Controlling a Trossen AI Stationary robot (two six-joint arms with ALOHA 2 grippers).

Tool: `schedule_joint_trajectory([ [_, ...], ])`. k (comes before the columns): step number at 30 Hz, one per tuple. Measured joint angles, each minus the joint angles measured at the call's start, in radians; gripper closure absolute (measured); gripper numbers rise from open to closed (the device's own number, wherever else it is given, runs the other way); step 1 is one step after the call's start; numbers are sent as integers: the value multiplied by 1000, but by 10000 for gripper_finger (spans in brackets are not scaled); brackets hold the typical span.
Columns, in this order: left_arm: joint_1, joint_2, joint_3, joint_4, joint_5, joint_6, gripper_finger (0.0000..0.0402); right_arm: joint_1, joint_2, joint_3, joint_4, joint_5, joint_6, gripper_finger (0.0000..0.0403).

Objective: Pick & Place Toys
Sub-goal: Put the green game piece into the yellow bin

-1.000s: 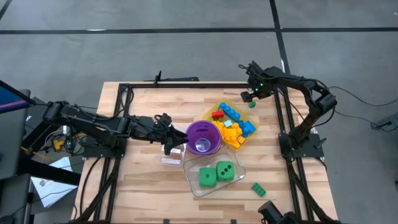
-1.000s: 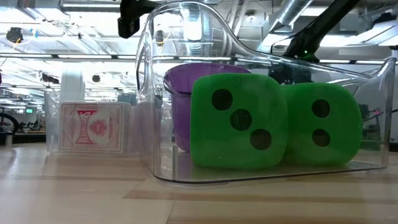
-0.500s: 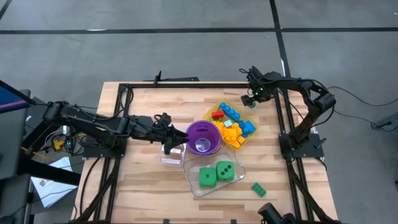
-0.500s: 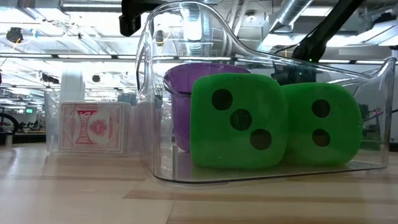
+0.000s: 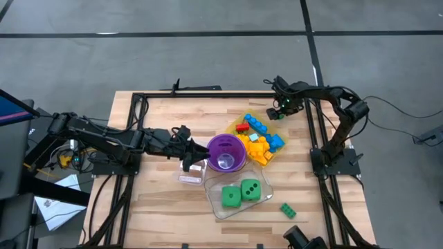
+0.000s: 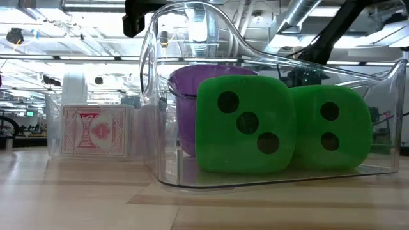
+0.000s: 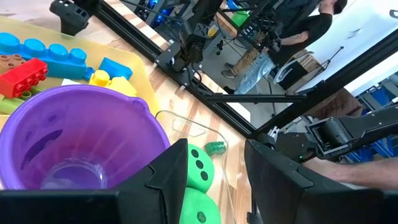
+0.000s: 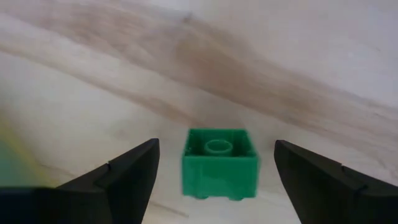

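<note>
A small green brick (image 8: pixel 219 163) lies flat on the wood near the table's far right corner; it also shows in the high view (image 5: pixel 279 115). My right gripper (image 8: pixel 216 144) is open above it, one finger on either side, touching nothing. The yellow tray (image 5: pixel 271 153) holds several blue, yellow, orange and red bricks. Two green black-dotted dice (image 5: pixel 240 192) rest in a clear tub (image 5: pixel 216 207). Another green brick (image 5: pixel 287 210) lies on the table near the right front. My left gripper (image 5: pixel 201 153) is open beside the purple cup (image 5: pixel 226 152).
A card box (image 5: pixel 190 179) and a small clear tub (image 5: pixel 195 166) lie left of the purple cup, under my left gripper. The black frame rails (image 5: pixel 315 138) run along the table's edges close to the right arm. Bare wood shows at the far left and near left.
My right gripper has shifted a little toward the small green brick at the far right. The brick, the tray and the dice have kept their places.
</note>
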Motion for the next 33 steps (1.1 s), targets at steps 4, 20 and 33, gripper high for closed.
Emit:
schedule_joint_trajectory([
  [4,0,0,0,0,-1,0,247,-2,0,0,5,3,16,98],
  [20,0,0,0,0,-3,0,247,-1,0,0,15,3,26,167],
  [33,0,0,0,0,-2,0,247,26,-2,1,12,1,26,269],
])
